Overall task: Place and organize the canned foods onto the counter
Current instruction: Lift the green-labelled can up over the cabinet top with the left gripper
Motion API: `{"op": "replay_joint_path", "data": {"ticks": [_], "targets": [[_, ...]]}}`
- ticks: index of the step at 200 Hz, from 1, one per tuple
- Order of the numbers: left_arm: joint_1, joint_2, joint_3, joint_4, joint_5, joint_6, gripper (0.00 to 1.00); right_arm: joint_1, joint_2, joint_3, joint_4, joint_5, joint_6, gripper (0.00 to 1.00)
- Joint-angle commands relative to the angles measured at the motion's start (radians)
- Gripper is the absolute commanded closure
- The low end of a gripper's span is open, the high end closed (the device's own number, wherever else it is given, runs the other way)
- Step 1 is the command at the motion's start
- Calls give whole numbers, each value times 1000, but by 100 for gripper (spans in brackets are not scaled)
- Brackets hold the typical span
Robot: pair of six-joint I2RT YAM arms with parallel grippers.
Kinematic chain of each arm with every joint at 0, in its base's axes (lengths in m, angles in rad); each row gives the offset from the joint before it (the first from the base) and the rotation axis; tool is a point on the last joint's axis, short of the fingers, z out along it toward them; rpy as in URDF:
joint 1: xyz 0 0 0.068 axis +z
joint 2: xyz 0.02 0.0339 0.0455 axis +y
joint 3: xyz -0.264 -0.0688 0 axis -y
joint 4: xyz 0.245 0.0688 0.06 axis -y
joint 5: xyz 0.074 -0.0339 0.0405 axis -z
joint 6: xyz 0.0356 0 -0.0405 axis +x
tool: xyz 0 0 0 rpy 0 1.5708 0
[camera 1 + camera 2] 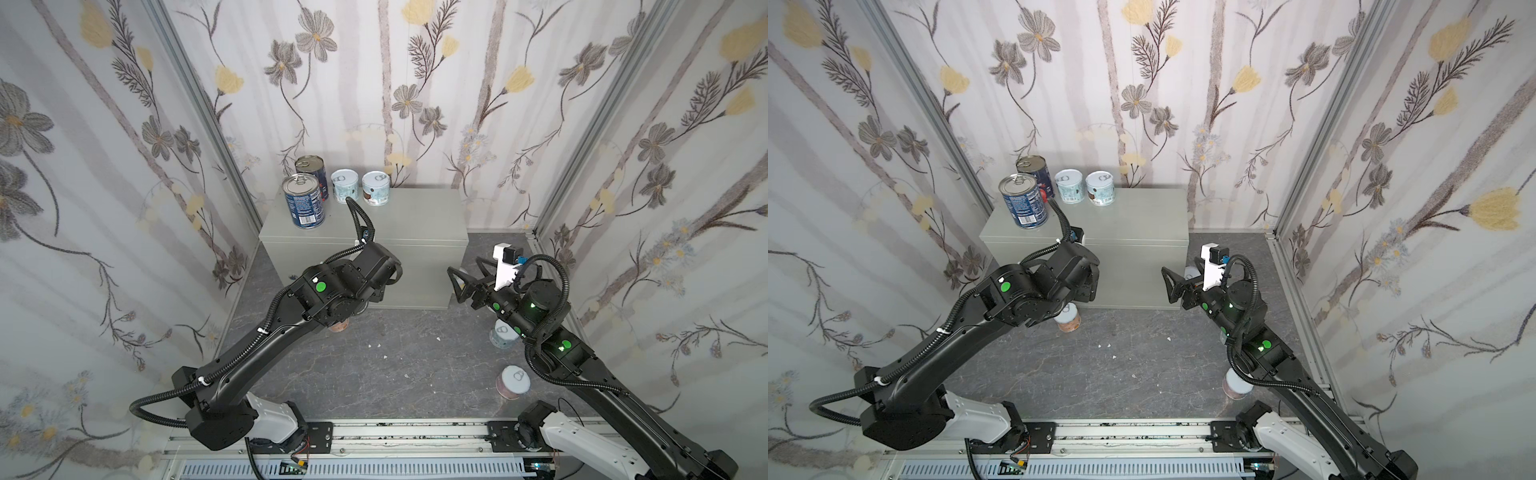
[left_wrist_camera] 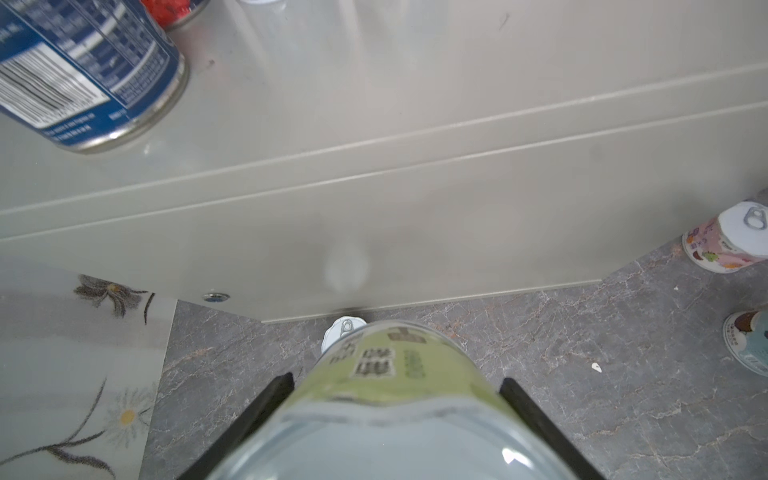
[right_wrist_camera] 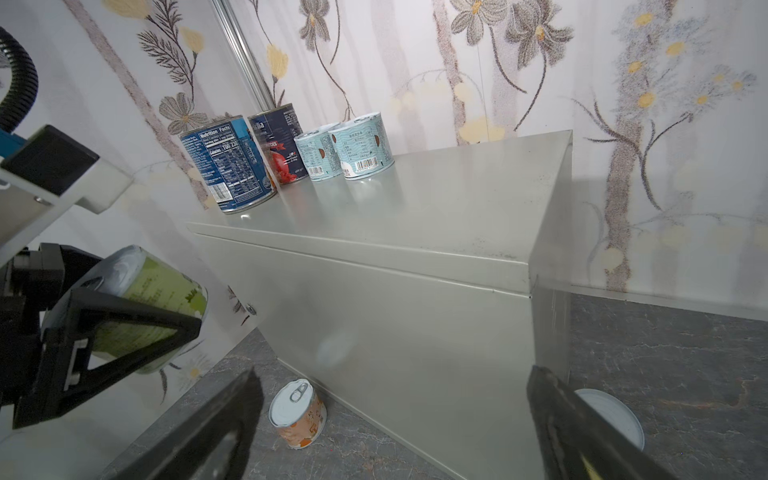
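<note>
- Left jaws are clamped on the sides of a green-labelled can [image 2: 390, 374], holding it in the air.
- Its long axis runs straight out along the jaws, tilted, with the far end toward the counter's [image 2: 415, 232] front face.
- Right jaws are spread wide and empty, near the counter's right front corner.
- On the counter's left rear stand two tall blue cans [image 1: 304, 203] and two short pale cans [image 1: 376, 189], all upright.

Bright, soft, even light surrounds me and shadows are faint. The grey box [image 2: 457, 208] carries a pale glare patch on its front. Close before my left wrist camera, the green can [image 2: 395, 374] blurs. Top views bow at their edges.
</note>
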Motion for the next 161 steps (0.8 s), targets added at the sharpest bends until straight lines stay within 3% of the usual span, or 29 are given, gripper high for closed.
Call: {"op": "replay_joint_path", "data": {"ticks": [1, 79, 161], "targets": [[32, 42, 85, 7, -31, 66, 38, 0, 7, -5, 5, -3, 6, 0], [125, 276, 460, 7, 32, 156, 39, -10, 15, 1, -12, -1, -9, 0], [235, 381, 569, 31, 88, 148, 39, -16, 55, 7, -16, -19, -19, 0]]}}
